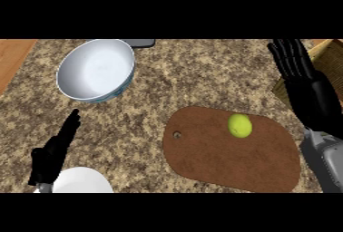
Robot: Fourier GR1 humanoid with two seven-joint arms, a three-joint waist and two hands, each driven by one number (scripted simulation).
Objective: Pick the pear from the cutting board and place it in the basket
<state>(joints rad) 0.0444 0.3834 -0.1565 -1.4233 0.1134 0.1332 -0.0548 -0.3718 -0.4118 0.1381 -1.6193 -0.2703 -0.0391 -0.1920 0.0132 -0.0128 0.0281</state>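
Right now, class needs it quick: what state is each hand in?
Left hand: open, holding nothing.
Right hand: open, holding nothing; pear lies on the cutting board.

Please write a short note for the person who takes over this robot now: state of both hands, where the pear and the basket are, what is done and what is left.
Left hand: open, fingers straight, resting at the lower left, holding nothing.
Right hand: open, fingers up, at the upper right, in front of the basket; it holds nothing.
Pear: lies on the cutting board, in its upper part, untouched.
Basket: only partly in view at the right edge, beyond the board.
Done: nothing yet; the pear is not picked.
Left: bring a hand to the pear, probably the right one since it is on that side, grasp it, carry it to the basket, release.
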